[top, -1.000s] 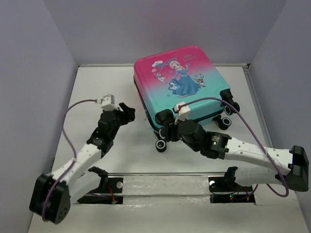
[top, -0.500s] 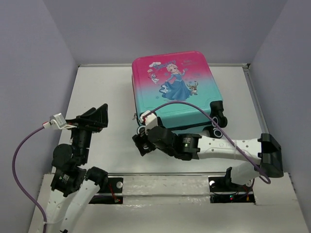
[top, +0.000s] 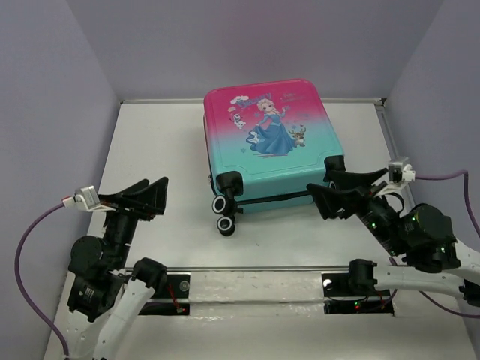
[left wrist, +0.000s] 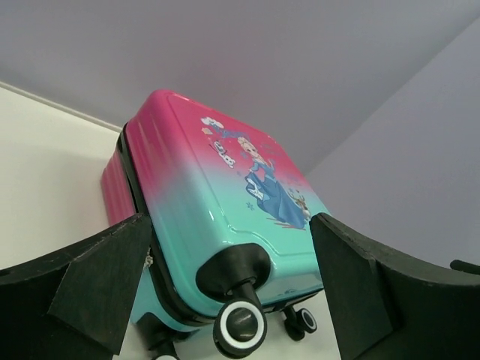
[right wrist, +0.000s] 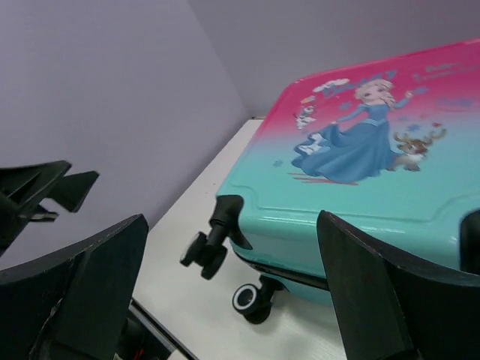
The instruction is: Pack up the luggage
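The white bench is carrying the closed luggage, which is lying flat toward the far edge, princess side facing up, its black wheels pointing toward the near edge.

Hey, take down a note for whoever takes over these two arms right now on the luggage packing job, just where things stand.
Grippers: the left gripper is open and empty, off to the left of the wheel end. The right gripper is open and empty, close by the near right corner.
The luggage lies flat on the table, shell shut, princess side up, wheels toward the arms.
Done: case closed.
Left: contents cannot be seen. Probably check the zip all round, since these views do not show it fully.
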